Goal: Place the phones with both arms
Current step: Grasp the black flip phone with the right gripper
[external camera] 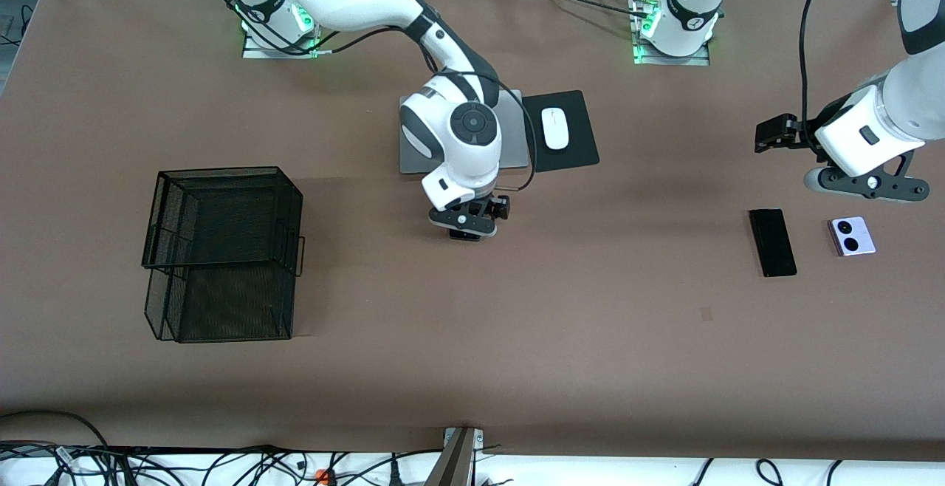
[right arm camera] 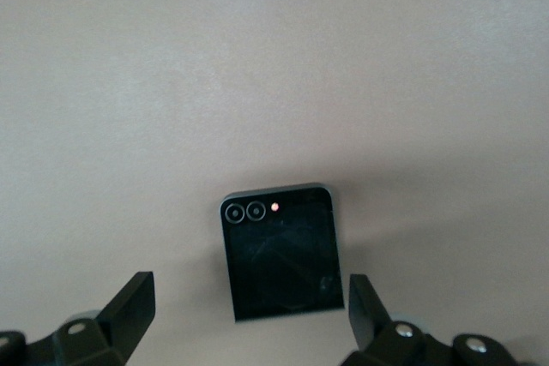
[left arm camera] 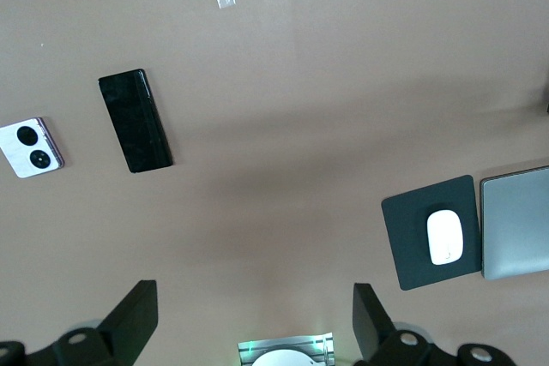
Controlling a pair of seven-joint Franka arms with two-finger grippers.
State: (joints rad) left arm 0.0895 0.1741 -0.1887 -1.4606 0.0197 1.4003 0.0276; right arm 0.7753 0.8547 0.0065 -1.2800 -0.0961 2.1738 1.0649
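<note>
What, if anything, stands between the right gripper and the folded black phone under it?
Nothing visible does. The right gripper hangs open directly over the folded black phone, which lies flat on the bare brown table, with its fingers to either side and only open air between them.

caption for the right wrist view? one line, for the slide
Right gripper, fingers open, poised directly over the black folded phone lying flat on the brown table.
</note>
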